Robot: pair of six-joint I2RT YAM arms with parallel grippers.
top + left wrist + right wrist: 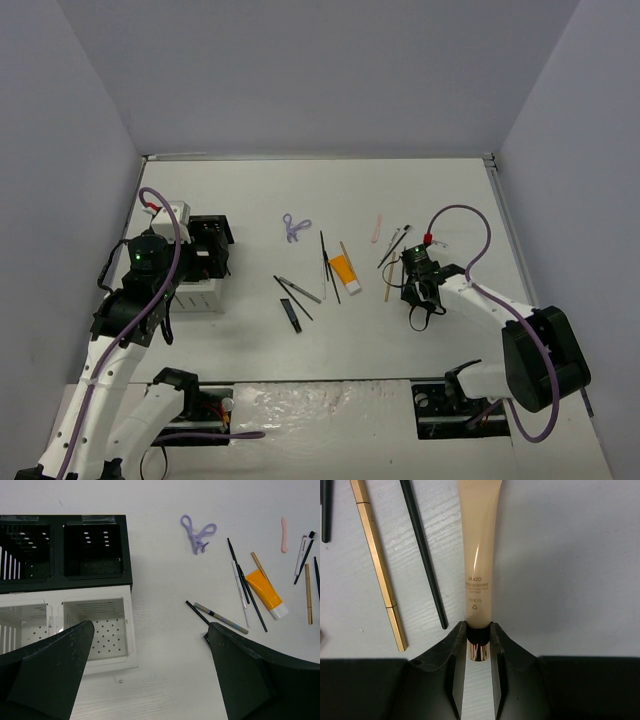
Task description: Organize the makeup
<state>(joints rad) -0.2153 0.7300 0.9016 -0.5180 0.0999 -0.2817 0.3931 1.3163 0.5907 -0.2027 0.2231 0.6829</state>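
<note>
At the right side of the tabletop [250, 190], the right end effector [478, 628] is seen lowered over a tan tube [479, 555]. Its jaws are drawn in narrow and pressed against both sides of the tube's shiny cap, so the tube is gripped at its cap end while its body lies along the surface, pointing away. To the left of the tube, a black pencil [422, 555] and a gold pencil [375, 565] are laid roughly alongside it, clear of it. At the left side, the left end effector [150, 627] is held above the surface with its jaws spread fully wide and nothing between them. An organizer box [128, 570] is seen beneath and beside its left finger, with white compartments nearer and black ones farther. Between the two arms the rest of the makeup is scattered loose on the tabletop. A short black tube lies nearest, with a speckled pencil [220, 617] behind it, then an orange tube [265, 592] with a white cap is found among thin black and white pencils. Farthest away, a purple scissor-like tool [197, 535] and a pink tool [284, 532] are seen, well apart from each other.
</note>
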